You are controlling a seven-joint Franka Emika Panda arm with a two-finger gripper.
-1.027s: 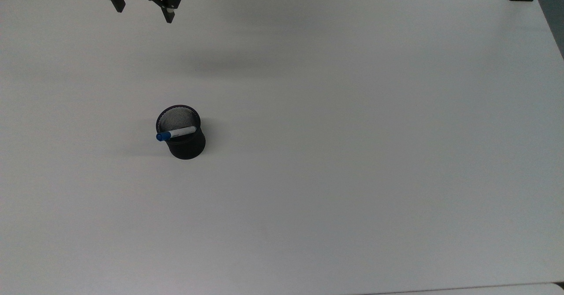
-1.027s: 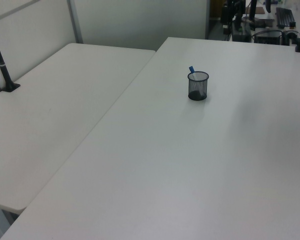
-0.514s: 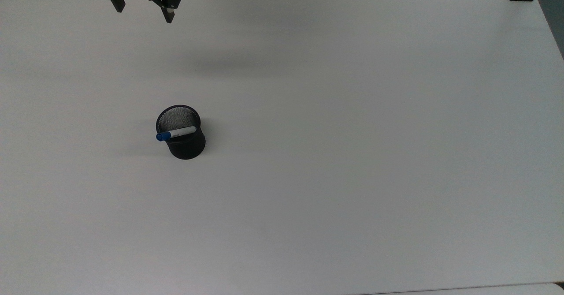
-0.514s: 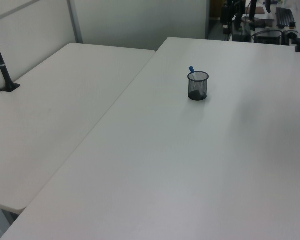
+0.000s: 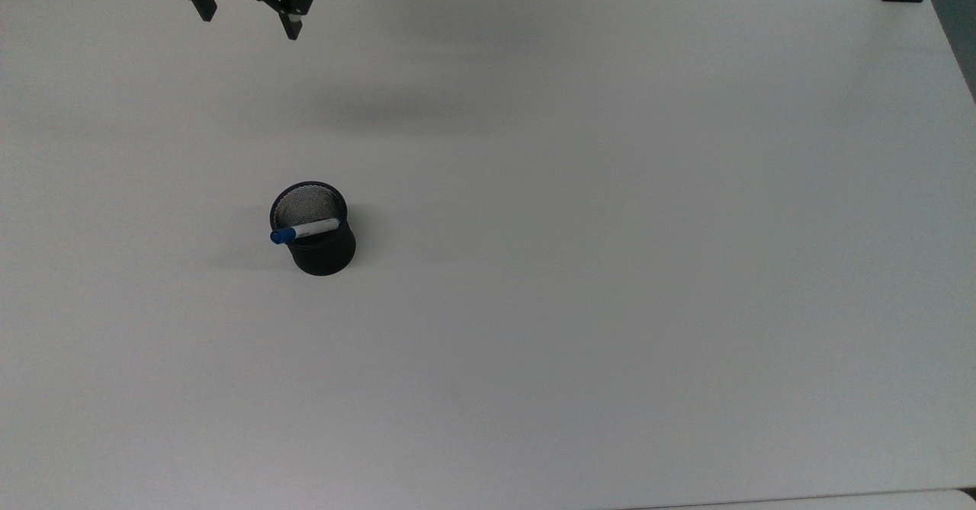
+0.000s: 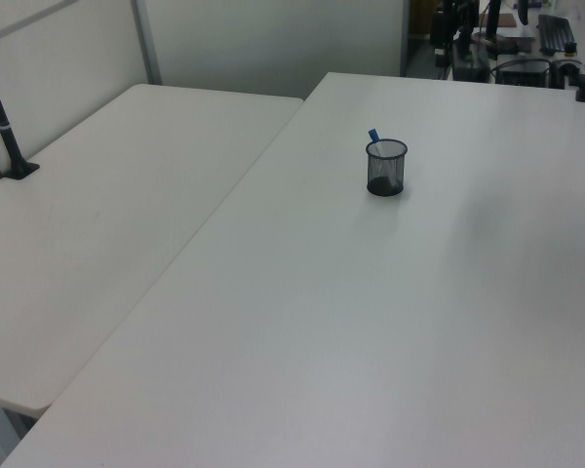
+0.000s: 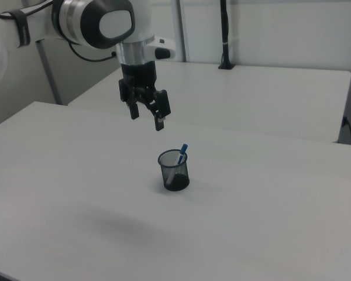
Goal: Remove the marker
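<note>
gripper (image 7: 146, 117): hangs in the air w/ fingers spread apart, nothing between them; in the top view it sits at the upper left edge (image 5: 248, 16), over the far part of the table.
marker (image 5: 303, 230): stands in the black mesh cup (image 5: 316, 243), leaning; blue cap end pokes out over the rim, white barrel runs down inside.
marker, right view (image 7: 179, 157): cap end up and tipped toward the right view's right; lower end hidden behind mesh.
marker, left view (image 6: 374, 137): just the blue cap tip seen above the cup rim (image 6: 386, 168).
direction gripper → marker: in the top view the cup lies well below the gripper and a bit to the top view's right; in the right view it's lower and to the right view's right. Well apart, no contact.
long axis: in the top view roughly left-right, cap at the top view's left; really a steep lean, not flat.
table (image 5: 610, 266): white, bare around the cup.
next move (judgement): gripper prob. needs to travel over the cup, then drop w/ fingers either side of the exposed cap end, closing across the barrel.
risk (judgement): cup is light-looking mesh, a finger catching the rim could tip or drag it.
progress (judgement): approach not done, marker untouched in cup.
</note>
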